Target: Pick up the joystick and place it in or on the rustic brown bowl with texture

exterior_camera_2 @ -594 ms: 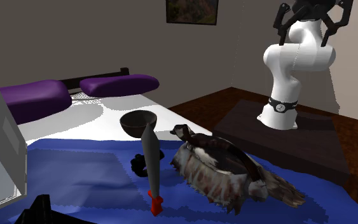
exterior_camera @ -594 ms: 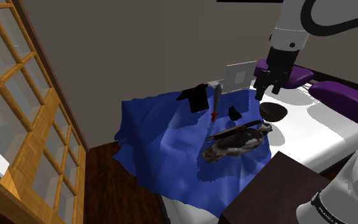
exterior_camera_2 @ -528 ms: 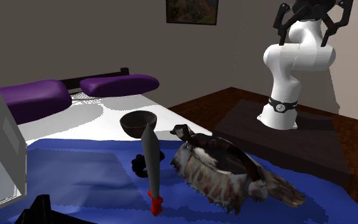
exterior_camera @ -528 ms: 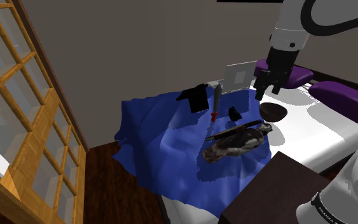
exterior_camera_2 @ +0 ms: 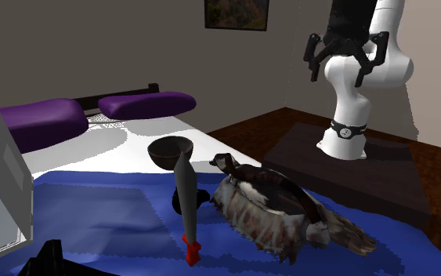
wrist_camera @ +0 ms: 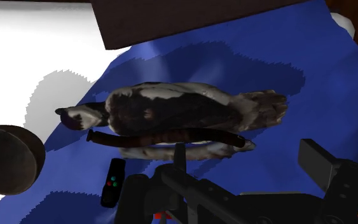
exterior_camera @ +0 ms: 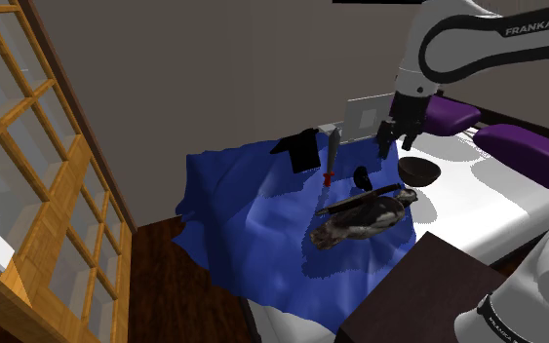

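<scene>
Over the bed (exterior_camera: 477, 195), in the shoulder view, the all-black two-finger gripper (exterior_camera: 395, 144) was seen, jaws apart. The small black joystick (exterior_camera: 362, 176) was laid near the blue blanket's (exterior_camera: 253, 209) edge, beside the dark brown round bowl (exterior_camera: 419, 171). In the second exterior view the jaws were spread. In the wrist view the joystick was seen beside a brown-and-white bird figure (wrist_camera: 171, 111).

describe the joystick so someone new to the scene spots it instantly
Start at the bed, partly covered by a blue blanket. On the blanket lies a brown-and-white bird, a round dark bowl near its head; the joystick lies on the blanket beside the two. It is the smallest thing there: a flat black bar with a green and a red dot.
</scene>
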Available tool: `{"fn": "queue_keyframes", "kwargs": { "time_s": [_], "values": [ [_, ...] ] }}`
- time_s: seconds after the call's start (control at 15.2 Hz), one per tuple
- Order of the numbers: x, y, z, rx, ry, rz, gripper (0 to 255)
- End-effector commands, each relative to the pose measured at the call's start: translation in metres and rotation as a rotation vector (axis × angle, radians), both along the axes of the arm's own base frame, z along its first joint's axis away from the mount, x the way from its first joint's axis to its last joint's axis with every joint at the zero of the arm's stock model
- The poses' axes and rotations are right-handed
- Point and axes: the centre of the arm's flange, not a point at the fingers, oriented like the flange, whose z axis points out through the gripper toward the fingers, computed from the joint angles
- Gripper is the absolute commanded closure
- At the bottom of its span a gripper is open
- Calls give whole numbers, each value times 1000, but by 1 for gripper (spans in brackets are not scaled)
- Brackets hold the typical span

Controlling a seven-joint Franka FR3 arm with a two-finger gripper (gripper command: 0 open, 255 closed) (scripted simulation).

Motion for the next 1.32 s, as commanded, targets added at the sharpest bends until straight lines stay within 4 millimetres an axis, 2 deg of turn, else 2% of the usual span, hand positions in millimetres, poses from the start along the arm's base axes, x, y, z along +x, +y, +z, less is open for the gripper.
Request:
{"fn": "queue_keyframes", "kwargs": {
  "time_s": [0.0,1.25],
  "values": [
    [18,-16,-14,-3,4,-5,0],
    [152,-167,-169,-22,56,-52,0]
  ]
}}
